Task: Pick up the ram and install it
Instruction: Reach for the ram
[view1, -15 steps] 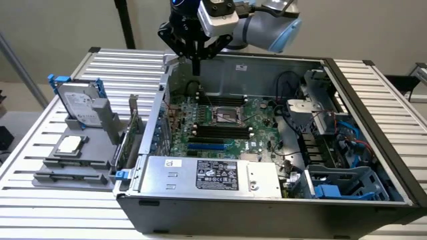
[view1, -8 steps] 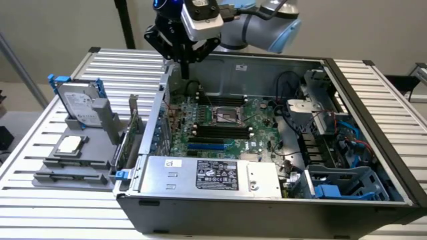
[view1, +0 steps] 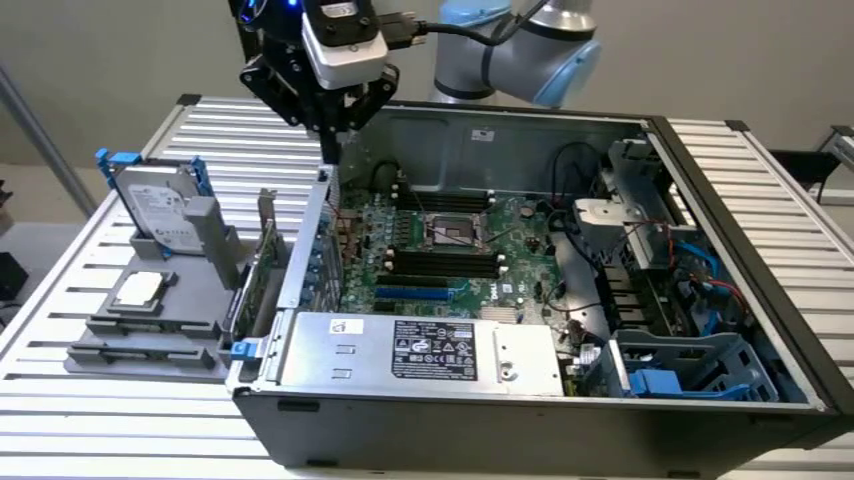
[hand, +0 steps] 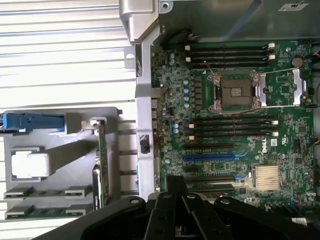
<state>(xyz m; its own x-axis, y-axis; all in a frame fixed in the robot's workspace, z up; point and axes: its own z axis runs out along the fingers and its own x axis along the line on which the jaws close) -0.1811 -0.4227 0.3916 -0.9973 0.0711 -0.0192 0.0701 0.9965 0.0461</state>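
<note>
1. Broadly, a slatted tabletop (view1: 747, 200) carries an open case (view1: 534, 420) at the middle of the exterior view. The case lies on its side, so the inside faces up for reaching.
2. The motherboard (view1: 521, 225) lies flat in the case. The wrist view shows "DELL" printed on it near long black slots.
3. A power supply (view1: 334, 350) sits at the case's lower edge. The print on its label is too small to read.
4. A grey holder (hand: 70, 150) at the exterior view's left stands parts in fixed slots, probably for a repeatable pick. They include a hard drive (view1: 158, 205) and a green card (hand: 101, 160).
5. The gripper (view1: 331, 122) hangs at the upper left of the exterior view, above the case wall. It is shut, and I see nothing in it.
6. The ram (hand: 45, 192) lies in the holder's edge slots, well apart from the gripper and not yet picked.
</note>
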